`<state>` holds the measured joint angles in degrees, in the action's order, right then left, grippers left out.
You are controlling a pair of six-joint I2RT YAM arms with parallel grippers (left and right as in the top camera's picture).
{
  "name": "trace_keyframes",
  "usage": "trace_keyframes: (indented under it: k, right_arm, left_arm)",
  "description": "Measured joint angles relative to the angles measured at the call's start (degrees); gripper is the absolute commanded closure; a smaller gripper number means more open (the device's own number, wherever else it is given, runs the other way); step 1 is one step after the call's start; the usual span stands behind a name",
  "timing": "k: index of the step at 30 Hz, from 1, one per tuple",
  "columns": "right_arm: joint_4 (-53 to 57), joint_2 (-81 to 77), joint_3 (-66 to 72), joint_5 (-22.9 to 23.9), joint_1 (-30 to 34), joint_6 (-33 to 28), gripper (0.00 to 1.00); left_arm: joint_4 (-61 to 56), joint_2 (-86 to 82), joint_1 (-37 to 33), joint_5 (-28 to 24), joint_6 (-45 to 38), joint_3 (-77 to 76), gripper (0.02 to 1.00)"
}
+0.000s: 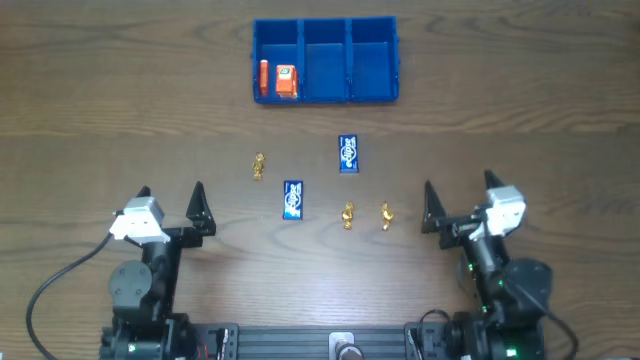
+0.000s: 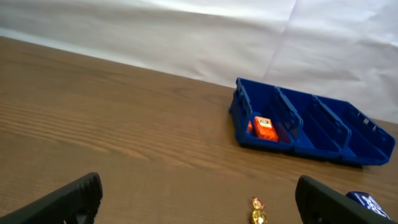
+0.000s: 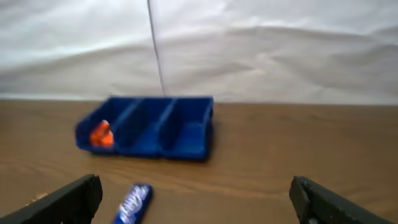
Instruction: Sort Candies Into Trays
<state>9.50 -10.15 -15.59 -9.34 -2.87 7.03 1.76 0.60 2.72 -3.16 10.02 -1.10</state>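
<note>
A blue tray with three compartments stands at the far middle of the table; its left compartment holds two orange candies. On the wood lie two blue-wrapped candies and three gold-wrapped candies. My left gripper is open near the front left, with nothing between its fingers. My right gripper is open near the front right, just right of the gold candies. The left wrist view shows the tray, an orange candy and one gold candy. The right wrist view shows the tray and a blue candy.
A white backdrop rises behind the table's far edge. A thin dark line runs down it. Bare wood lies to the left and right of the candies.
</note>
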Motion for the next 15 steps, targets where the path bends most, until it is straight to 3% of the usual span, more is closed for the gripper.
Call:
trace_keyframes:
  k: [7,11,15]
  right_arm:
    - [10.5,-32.5,-24.4,-4.3,-2.7,1.4,0.003]
    - [16.7,-53.3,-38.2,-4.3,-14.3,3.1,0.003]
    - [21.5,-66.3,-46.7,-1.0,-26.2,7.5,0.003]
  left_arm:
    - [0.0,0.0,0.0,-0.1,0.0,0.0,0.020]
    - [0.0,0.0,0.0,-0.2,0.0,0.0,0.020]
    - [0.0,0.0,0.0,-0.2,0.0,0.0,0.020]
